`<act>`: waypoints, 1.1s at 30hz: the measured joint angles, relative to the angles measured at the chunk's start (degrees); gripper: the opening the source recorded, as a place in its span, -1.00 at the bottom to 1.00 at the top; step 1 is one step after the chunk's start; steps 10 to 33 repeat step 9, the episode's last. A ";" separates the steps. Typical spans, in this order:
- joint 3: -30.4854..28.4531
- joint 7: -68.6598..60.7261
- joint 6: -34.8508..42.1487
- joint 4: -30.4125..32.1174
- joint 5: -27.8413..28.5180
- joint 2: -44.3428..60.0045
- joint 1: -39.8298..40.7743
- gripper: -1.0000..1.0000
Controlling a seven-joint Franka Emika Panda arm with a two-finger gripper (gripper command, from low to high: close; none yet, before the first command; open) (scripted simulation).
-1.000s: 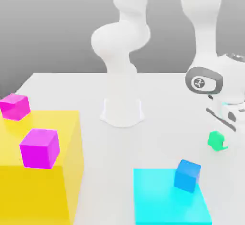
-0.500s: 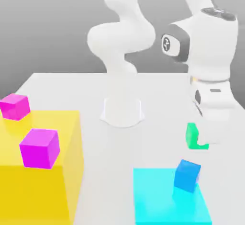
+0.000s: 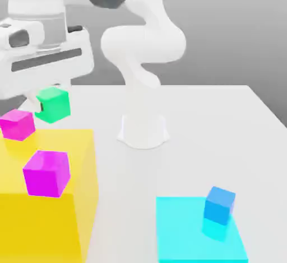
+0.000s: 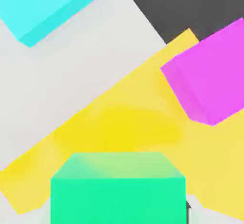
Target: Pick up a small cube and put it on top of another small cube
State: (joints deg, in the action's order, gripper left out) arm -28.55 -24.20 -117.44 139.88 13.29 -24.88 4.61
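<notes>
gripper (image 3: 50, 102) closed on the small green cube (image 3: 52, 104), holding it up in the air, that's what i see from here. the cube sits a little tilted, one finger plainly against its side. just past its lower edge, toward the exterior view's left, is the smaller magenta cube (image 3: 17, 125), near but apart, with a narrow gap between their nearest corners.

that magenta cube shows over the far part of the yellow block (image 3: 70, 161), close to the exterior view's left edge. the bigger magenta cube (image 3: 46, 174) is nearer me, by the block's front edge, and between the two a strip of yellow top lies open. the hand view has a magenta cube (image 4: 209, 75) well aside from the green one, with bare yellow between them.

off the block's side toward the exterior view's right, the white table (image 3: 185, 161) gives a broad open stretch, running back past the arm's base (image 3: 143, 130) to the far edge. across it, well apart, lies the cyan slab (image 3: 190, 234), with the blue cube (image 3: 219, 205) tilted over its side toward the exterior view's right; whether it touches the slab, i can't tell.
</notes>
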 joint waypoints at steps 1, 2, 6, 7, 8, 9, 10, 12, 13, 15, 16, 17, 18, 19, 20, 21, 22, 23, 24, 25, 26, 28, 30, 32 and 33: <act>-1.36 -0.45 0.43 -0.12 0.54 -0.31 1.46 -1.00; -2.47 -0.70 -0.54 0.50 0.86 0.06 2.00 -1.00; -4.82 -1.57 -7.94 4.75 0.96 3.32 2.59 1.00; -4.82 -1.57 -7.94 4.75 0.96 3.32 2.59 1.00; -4.82 -1.57 -7.94 4.75 0.96 3.32 2.59 1.00; -4.82 -1.57 -7.94 4.75 0.96 3.32 2.59 1.00; -4.82 -1.57 -7.94 4.75 0.96 3.32 2.59 1.00; -4.82 -1.57 -7.94 4.75 0.96 3.32 2.59 1.00; -4.82 -1.57 -7.94 4.75 0.96 3.32 2.59 1.00; -4.82 -1.57 -7.94 4.75 0.96 3.32 2.59 1.00; -4.82 -1.57 -7.94 4.75 0.96 3.32 2.59 1.00; -4.82 -1.57 -7.94 4.75 0.96 3.32 2.59 1.00; -4.82 -1.57 -7.94 4.75 0.96 3.32 2.59 1.00; -4.82 -1.57 -7.94 4.75 0.96 3.32 2.59 1.00; -4.82 -1.57 -7.94 4.75 0.96 3.32 2.59 1.00; -4.82 -1.57 -7.94 4.75 0.96 3.32 2.59 1.00; -4.82 -1.57 -7.94 4.75 0.96 3.32 2.59 1.00; -4.82 -1.57 -7.94 4.75 0.96 3.32 2.59 1.00; -4.82 -1.57 -7.94 4.75 0.96 3.32 2.59 1.00; -4.82 -1.57 -7.94 4.75 0.96 3.32 2.59 1.00; -4.82 -1.57 -7.94 4.75 0.96 3.32 2.59 1.00; -4.82 -1.57 -7.94 4.75 0.96 3.32 2.59 1.00; -4.82 -1.57 -7.94 4.75 0.96 3.32 2.59 1.00; -4.82 -1.57 -7.94 4.75 0.96 3.32 2.59 1.00; -4.82 -1.57 -7.94 4.75 0.96 3.32 2.59 1.00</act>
